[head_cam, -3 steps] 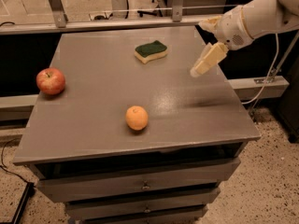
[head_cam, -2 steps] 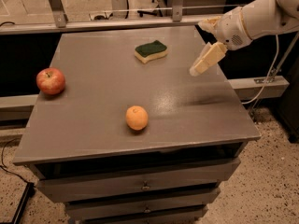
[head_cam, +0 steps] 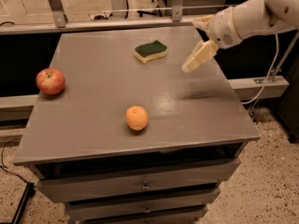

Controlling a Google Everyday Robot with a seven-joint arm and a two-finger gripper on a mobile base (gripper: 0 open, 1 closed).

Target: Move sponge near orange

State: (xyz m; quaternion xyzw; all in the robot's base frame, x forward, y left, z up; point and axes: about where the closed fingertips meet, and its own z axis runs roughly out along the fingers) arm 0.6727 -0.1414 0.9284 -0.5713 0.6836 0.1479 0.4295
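Sponge (head_cam: 151,51), with a dark green scouring top on a pale yellow base, lies flat on the far middle of a grey counter (head_cam: 103,94), touching nothing else. The orange (head_cam: 137,118), small and round, sits nearer the front edge of the counter, a little left of the sponge's line and well apart from it, with bare grey surface between the two. A red apple (head_cam: 50,81) rests close to the counter's left edge, well apart from both the orange and the sponge. From the upper right, a white robot arm (head_cam: 252,15) reaches in over the counter's right side. Its gripper (head_cam: 191,45) hangs in the air above the far right part of the counter, to the right of the sponge and not touching it. The jaws are spread apart and hold nothing; the lower cream-coloured one slants down and to the left toward the surface, the other sits higher up near the back edge. A soft dark shadow (head_cam: 196,95) lies on the counter below the gripper. Drawer fronts (head_cam: 145,185) with small handles run below the counter's front edge, and a white cable (head_cam: 273,64) hangs down at the right.
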